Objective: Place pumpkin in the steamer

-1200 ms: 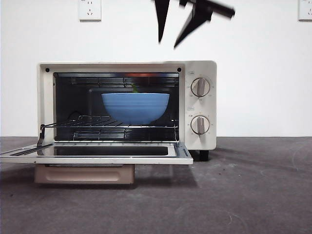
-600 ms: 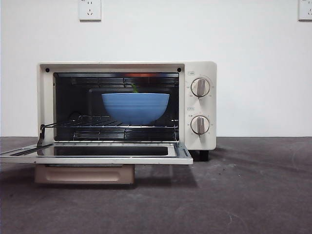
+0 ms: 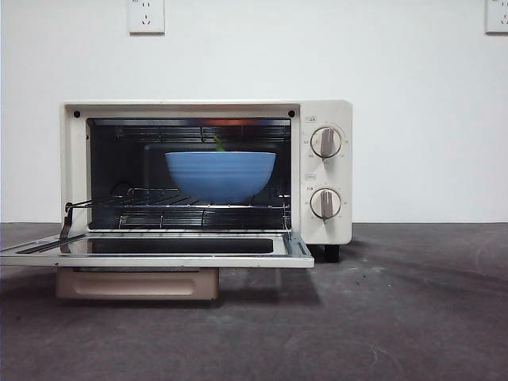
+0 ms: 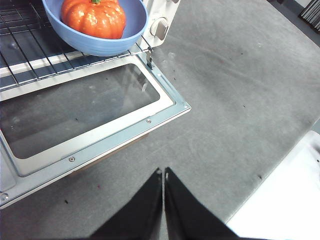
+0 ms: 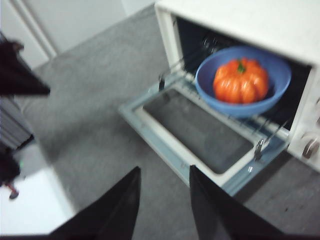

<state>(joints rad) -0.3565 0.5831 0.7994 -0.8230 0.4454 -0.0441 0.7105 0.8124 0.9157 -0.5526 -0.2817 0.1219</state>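
The steamer (image 3: 206, 171) stands on the grey tabletop (image 3: 397, 309) a little left of centre, its glass door (image 3: 171, 248) dropped flat toward the near side and its two round knobs (image 3: 326, 142) on the right of the front panel. On the wire rack (image 3: 182, 202) inside sits a blue bowl (image 3: 221, 175), filling much of the cavity's width. The pumpkin (image 4: 94, 17) lies in that bowl — orange, ribbed, glossy, with its short green stem upward; from the front only the green stem tip shows above the bowl's rim.

Neither arm appears in the front view. The left gripper (image 4: 163, 173) hangs above the bare tabletop on the near side of the open door's right corner, its black jaws pressed together with nothing between them. The right gripper (image 5: 164, 172) is held high over the tabletop off the door's near right corner, looking down into the open cavity — its jaws are parted and empty. The right wrist picture is somewhat blurred. Both grippers are well apart from bowl and pumpkin.
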